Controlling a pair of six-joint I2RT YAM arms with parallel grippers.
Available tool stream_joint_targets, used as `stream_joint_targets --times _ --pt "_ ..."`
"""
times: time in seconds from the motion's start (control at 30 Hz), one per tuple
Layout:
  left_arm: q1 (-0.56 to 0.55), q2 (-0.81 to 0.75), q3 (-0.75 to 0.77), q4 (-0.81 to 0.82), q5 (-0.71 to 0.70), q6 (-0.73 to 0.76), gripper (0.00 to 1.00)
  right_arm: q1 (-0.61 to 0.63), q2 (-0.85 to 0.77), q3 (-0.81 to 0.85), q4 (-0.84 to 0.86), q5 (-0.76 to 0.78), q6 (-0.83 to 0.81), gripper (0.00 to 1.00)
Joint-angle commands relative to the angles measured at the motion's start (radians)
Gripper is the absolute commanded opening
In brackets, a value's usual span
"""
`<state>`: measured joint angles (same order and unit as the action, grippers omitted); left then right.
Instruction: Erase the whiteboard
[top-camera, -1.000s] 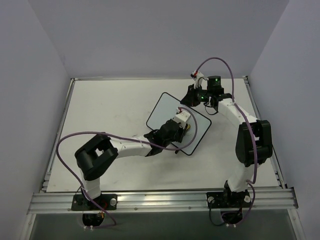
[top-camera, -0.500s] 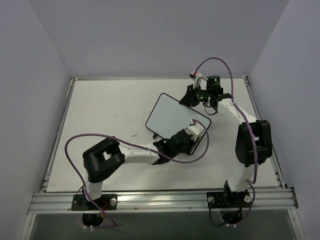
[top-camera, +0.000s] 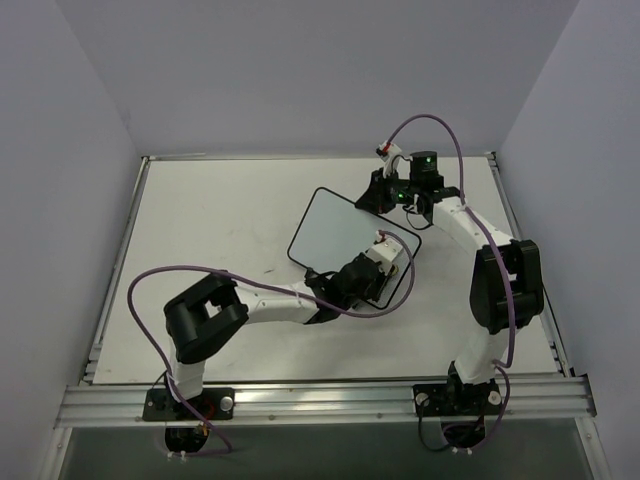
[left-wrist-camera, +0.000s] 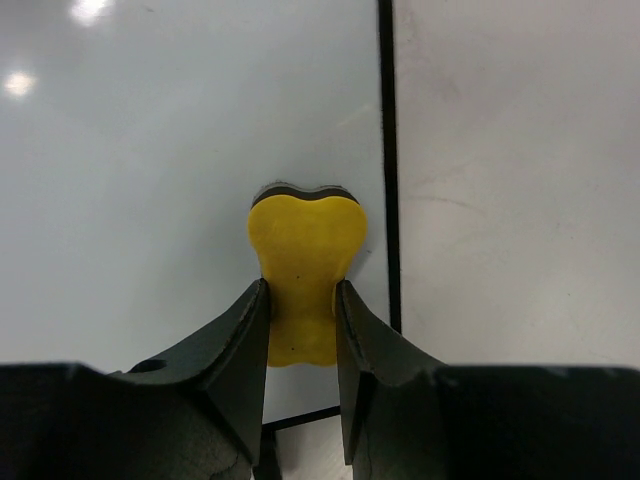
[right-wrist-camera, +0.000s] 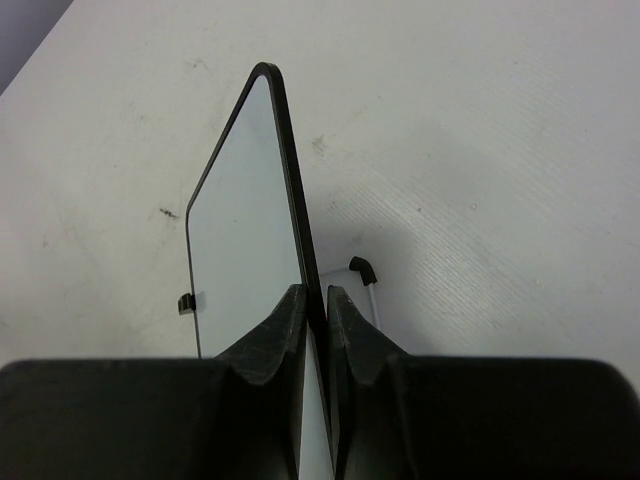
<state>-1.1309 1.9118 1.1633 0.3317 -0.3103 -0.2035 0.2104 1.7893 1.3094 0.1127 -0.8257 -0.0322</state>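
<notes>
Top external view: best overall look, so going big to small from there.
Table: flat off-white tabletop (top-camera: 200, 225). The board is held up at a slant over it right of the middle, turned at an angle.
Whiteboard: small rectangular white board with a thin black rim and rounded corners (top-camera: 335, 225). Every bare bit I can see is blank, with no marker strokes from above or in either wrist view (left-wrist-camera: 150, 180) (right-wrist-camera: 245, 220).
Right gripper: black two-finger gripper (top-camera: 378, 192) partway along the board's far edge. Up close (right-wrist-camera: 316, 292) its jaws are pressed together on the black rim, pinning the board in place.
Left gripper: (top-camera: 375, 262) sits over the board's near right corner, jaws pinching the eraser (left-wrist-camera: 301, 287).
Eraser: small yellow block with a dark felt underside (left-wrist-camera: 305, 265), sitting on the white surface just beside the right rim, close to the bottom corner.
Done so far: my read is it's basically finished, since the surface looks wiped clean.
Left to do: the patch under the left arm is hidden from above, so I can't rule out a leftover smudge there. Maybe one last swipe along that edge, then let go.
</notes>
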Motion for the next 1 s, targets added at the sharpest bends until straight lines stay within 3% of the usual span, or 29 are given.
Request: stream_joint_targets --times 0.0,0.97 --pt "0.089 -0.028 -0.031 -0.068 -0.111 -0.016 0.02 0.018 -0.056 -0.004 -0.038 -0.047 0.008 0.0" --pt "0.424 -0.146 -0.123 -0.16 -0.156 -0.123 0.02 0.024 -0.051 -0.001 -0.045 -0.041 0.002 0.0"
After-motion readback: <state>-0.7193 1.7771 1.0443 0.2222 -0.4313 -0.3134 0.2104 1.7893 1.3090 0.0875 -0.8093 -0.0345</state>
